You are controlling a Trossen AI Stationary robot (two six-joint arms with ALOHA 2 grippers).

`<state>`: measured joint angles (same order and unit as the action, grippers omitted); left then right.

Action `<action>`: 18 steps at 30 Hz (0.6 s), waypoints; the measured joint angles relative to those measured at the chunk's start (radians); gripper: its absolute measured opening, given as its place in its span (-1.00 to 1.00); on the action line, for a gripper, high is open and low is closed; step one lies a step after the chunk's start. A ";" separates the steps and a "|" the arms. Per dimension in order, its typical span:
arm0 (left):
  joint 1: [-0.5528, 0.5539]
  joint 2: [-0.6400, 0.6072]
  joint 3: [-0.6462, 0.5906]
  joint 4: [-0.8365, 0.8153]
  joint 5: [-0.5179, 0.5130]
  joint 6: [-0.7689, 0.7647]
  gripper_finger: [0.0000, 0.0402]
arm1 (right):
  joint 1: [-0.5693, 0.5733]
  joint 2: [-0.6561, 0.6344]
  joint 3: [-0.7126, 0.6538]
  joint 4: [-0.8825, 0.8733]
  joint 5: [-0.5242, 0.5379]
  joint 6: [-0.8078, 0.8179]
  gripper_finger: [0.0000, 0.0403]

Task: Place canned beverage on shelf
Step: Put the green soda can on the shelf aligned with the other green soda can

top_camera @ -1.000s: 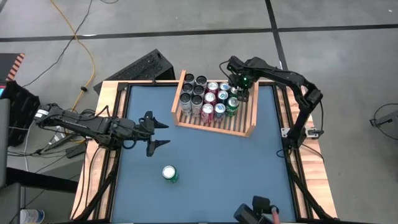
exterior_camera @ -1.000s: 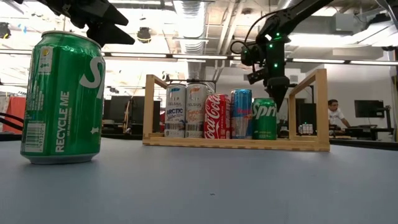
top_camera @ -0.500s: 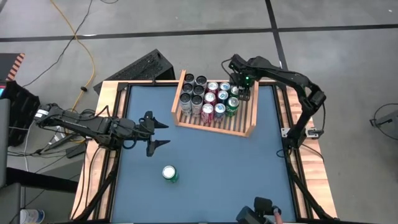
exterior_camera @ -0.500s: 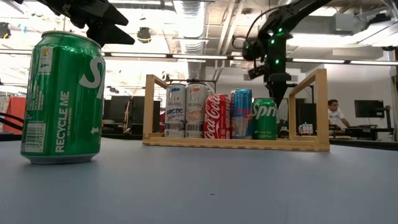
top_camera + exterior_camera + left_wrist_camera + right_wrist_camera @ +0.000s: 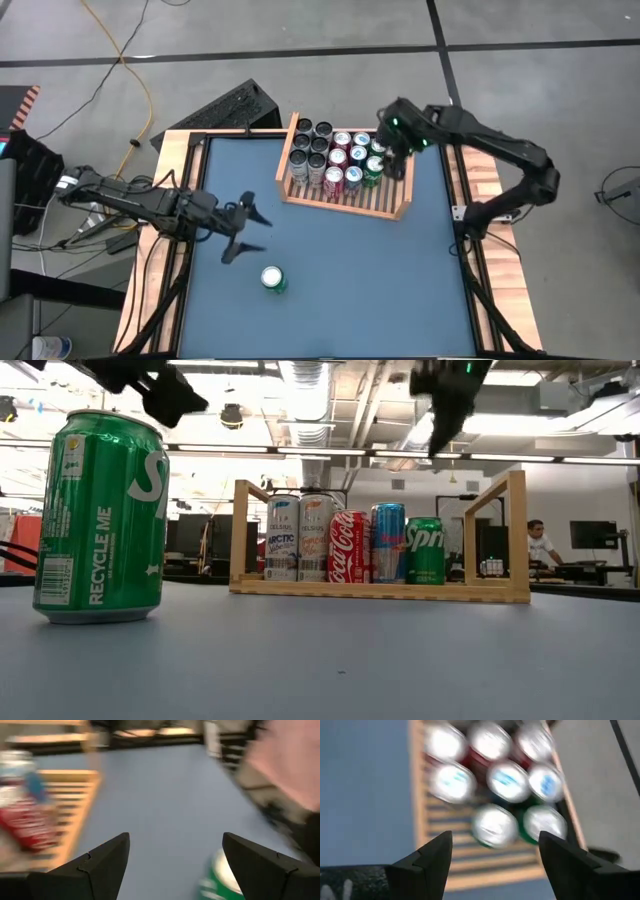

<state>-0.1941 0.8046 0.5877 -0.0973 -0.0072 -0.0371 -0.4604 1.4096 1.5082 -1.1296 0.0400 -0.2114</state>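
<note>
Change since the earlier frames: right gripper (image 5: 398,150) has lifted clear of the shelf (image 5: 399,213) and now hangs above its right end, over the stocked cans (image 5: 335,158); left gripper (image 5: 243,226) has swung nearer the loose can (image 5: 273,280).

Left gripper: jaws wide, empty, poised above the surface (image 5: 400,280). In the left wrist view the can (image 5: 220,880) shows just ahead of the fingers (image 5: 260,865), toward one side, not yet between them.

Right gripper: jaws wide, empty. Right wrist view looks down past its fingers (image 5: 432,857) on the can tops (image 5: 502,780) and the bare slats in front of them.

Can: green soda can, upright, alone on the surface, near the left gripper and well apart from the shelf. In the low view the can (image 5: 100,515) stands large at the near edge.

Shelf: wooden tray, far side of the surface; cans fill the left and middle, the right end and the front slats are free.

Handling, as judged: rigid thin metal, smooth and somewhat slippery; moderately heavy if full, and whether it is full cannot be told. Walls dent under hard pressure. Take it by the cylindrical body at mid-height, jaws on opposite sides, can kept upright; avoid the tapered top rim, where the fingers may slide off.
</note>
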 joint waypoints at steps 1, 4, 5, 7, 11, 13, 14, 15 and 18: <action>-0.009 0.001 0.000 -0.007 0.049 -0.003 0.52 | 0.042 -0.014 0.000 0.012 0.000 0.025 0.40; -0.052 0.011 0.000 -0.020 0.092 -0.038 0.52 | 0.153 -0.040 0.000 0.032 0.018 0.061 0.40; -0.072 0.016 0.004 -0.027 0.091 -0.044 0.52 | 0.185 -0.044 0.000 0.039 0.033 0.071 0.40; -0.114 0.030 0.019 -0.028 0.072 -0.046 0.52 | 0.243 -0.044 0.000 0.051 0.077 0.097 0.40; -0.195 0.077 0.045 -0.022 0.003 -0.056 0.52 | 0.321 -0.020 0.000 0.062 0.123 0.158 0.40; -0.230 0.115 0.052 -0.026 -0.066 -0.063 0.52 | 0.344 0.000 0.000 0.061 0.124 0.175 0.40; -0.245 0.134 0.053 -0.025 -0.092 -0.063 0.53 | 0.357 0.009 0.000 0.061 0.123 0.184 0.40; -0.258 0.153 0.054 -0.025 -0.115 -0.063 0.53 | 0.368 0.020 0.000 0.059 0.124 0.186 0.40; -0.284 0.212 0.069 -0.023 -0.139 -0.065 0.53 | 0.392 0.056 0.000 0.053 0.123 0.186 0.40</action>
<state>-0.4777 1.0168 0.6563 -0.1204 -0.1458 -0.1025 -0.0686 1.4653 1.5082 -1.0763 0.1635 -0.0257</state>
